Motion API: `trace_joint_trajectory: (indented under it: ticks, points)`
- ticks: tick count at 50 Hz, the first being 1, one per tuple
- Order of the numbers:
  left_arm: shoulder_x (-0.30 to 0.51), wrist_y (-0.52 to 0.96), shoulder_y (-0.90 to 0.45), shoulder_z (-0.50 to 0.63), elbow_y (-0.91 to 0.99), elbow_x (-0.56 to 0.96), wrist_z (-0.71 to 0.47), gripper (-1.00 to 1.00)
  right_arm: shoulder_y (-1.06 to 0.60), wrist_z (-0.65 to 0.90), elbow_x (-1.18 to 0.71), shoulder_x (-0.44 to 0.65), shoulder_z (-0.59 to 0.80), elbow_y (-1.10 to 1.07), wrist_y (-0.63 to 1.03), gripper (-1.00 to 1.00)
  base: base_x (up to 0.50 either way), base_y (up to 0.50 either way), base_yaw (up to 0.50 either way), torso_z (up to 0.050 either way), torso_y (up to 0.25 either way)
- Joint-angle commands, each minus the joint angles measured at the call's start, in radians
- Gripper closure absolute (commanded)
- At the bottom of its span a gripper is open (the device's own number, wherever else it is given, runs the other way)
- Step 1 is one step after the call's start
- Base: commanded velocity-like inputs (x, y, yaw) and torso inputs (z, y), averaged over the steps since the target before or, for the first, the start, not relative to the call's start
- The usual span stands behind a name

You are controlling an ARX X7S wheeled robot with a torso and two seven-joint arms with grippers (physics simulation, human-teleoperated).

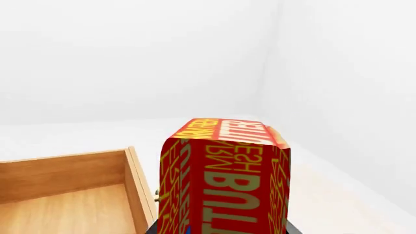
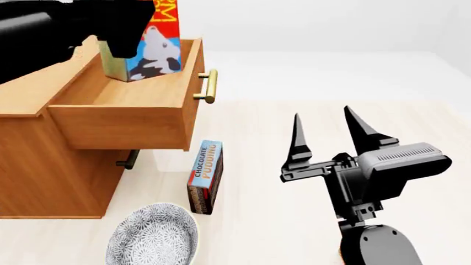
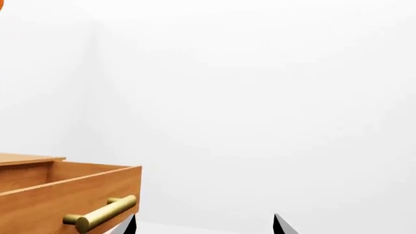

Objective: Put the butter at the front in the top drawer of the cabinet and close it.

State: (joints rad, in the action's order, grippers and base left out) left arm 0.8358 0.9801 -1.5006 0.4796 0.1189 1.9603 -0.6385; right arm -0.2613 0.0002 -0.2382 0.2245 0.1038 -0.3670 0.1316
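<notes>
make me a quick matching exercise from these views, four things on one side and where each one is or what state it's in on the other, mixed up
Things:
1. red butter carton
2. honey-coloured wooden top drawer
3. dark chocolate pudding box
4. grey patterned bowl

Place or state:
A. upright on the floor beside the wooden cabinet
B. pulled open
C. held by the left gripper over the drawer
D. nearest the camera, in front of the cabinet

Pairs: 1-C, 2-B, 3-A, 4-D
</notes>
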Motion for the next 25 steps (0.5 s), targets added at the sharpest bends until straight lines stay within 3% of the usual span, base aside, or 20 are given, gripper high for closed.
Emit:
trace_joint_trajectory:
  ticks: [1,17,25]
  points:
    - [-0.086,0.081,-0.183,0.109,-0.236,-0.166,0.026,1.0,-0.01,-0.001,0.002,0.003,0.01,0.027,-0.017,-1.0,0.0,0.0,0.0,0.0,0.0]
    - [-0.267,0.085,-0.397,0.357,-0.708,-0.583,0.323,1.0,-0.014,0.001,0.0,0.01,0.007,0.082,-0.046,-1.0,0.0,0.0,0.0,0.0,0.001]
    - [-0.455,-0.009,-0.513,0.537,-1.108,-0.811,0.609,1.0,-0.011,0.001,-0.002,0.015,0.006,0.102,-0.057,-1.0,0.0,0.0,0.0,0.001,0.001]
